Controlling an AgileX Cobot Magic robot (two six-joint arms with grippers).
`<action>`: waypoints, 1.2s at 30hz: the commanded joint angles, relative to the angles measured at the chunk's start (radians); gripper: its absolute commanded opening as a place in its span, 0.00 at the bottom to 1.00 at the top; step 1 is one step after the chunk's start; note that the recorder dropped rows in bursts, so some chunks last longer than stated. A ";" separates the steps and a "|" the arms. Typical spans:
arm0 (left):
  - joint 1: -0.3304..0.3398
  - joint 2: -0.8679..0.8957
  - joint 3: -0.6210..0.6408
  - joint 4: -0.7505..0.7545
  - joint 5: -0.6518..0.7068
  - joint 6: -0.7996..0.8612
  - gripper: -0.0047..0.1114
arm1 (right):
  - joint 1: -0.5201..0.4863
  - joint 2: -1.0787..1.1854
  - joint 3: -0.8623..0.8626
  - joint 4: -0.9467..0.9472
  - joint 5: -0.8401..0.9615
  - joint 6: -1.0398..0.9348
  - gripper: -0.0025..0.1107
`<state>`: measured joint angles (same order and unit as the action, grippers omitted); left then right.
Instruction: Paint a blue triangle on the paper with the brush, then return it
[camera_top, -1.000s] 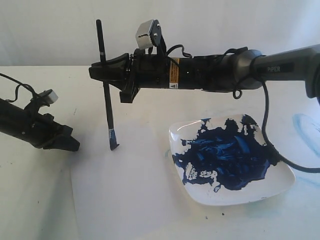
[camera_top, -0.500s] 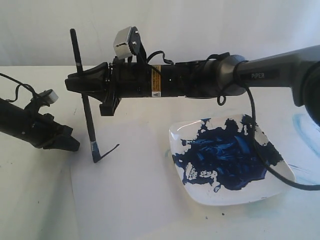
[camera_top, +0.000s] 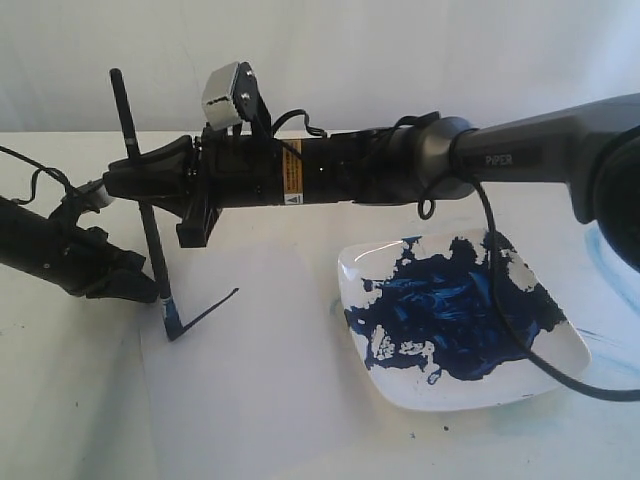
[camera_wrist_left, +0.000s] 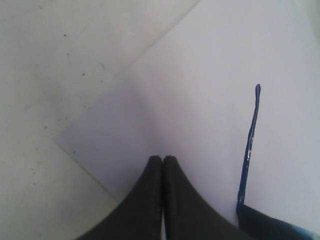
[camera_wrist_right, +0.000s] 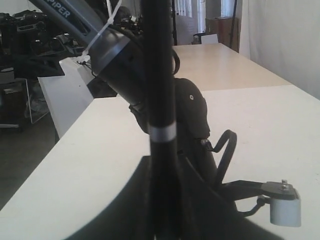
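Observation:
My right gripper (camera_top: 128, 183) reaches across to the left and is shut on the brush (camera_top: 150, 250), a thin black stick held nearly upright. Its blue tip (camera_top: 171, 328) touches the paper (camera_top: 260, 390) near the sheet's left edge. One thin dark-blue stroke (camera_top: 208, 310) runs from the tip up to the right; no triangle outline shows. The left wrist view shows this stroke (camera_wrist_left: 250, 145) on the paper (camera_wrist_left: 210, 90), with the brush tip (camera_wrist_left: 265, 225) at its end. My left gripper (camera_top: 135, 288) (camera_wrist_left: 163, 159) rests shut and empty at the paper's left edge. The right wrist view shows the brush handle (camera_wrist_right: 160, 75) rising from the right gripper (camera_wrist_right: 162, 162).
A white plate (camera_top: 555, 375) with a big dark-blue paint blotch (camera_top: 455, 305) sits right of the paper. Faint light-blue smears (camera_top: 605, 250) mark the table at far right. A black cable (camera_top: 505, 290) hangs from the right arm over the plate.
My right arm has moved left with the brush. The tip has slid down and left across the paper, lengthening the blue stroke. The left arm has stayed put.

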<state>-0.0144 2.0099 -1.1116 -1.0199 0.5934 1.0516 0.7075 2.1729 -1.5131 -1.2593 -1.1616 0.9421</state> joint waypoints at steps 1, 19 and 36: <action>0.003 0.007 0.003 0.026 0.011 0.002 0.04 | 0.002 0.001 -0.004 0.013 -0.011 0.008 0.02; 0.003 0.007 0.003 0.027 0.015 0.000 0.04 | -0.002 -0.127 -0.004 0.029 0.063 0.043 0.02; 0.003 0.007 0.003 0.041 -0.005 0.003 0.04 | 0.074 -0.424 0.073 0.026 0.854 0.376 0.02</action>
<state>-0.0144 2.0099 -1.1116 -1.0049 0.5975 1.0516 0.7418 1.7731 -1.4720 -1.2742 -0.4136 1.3244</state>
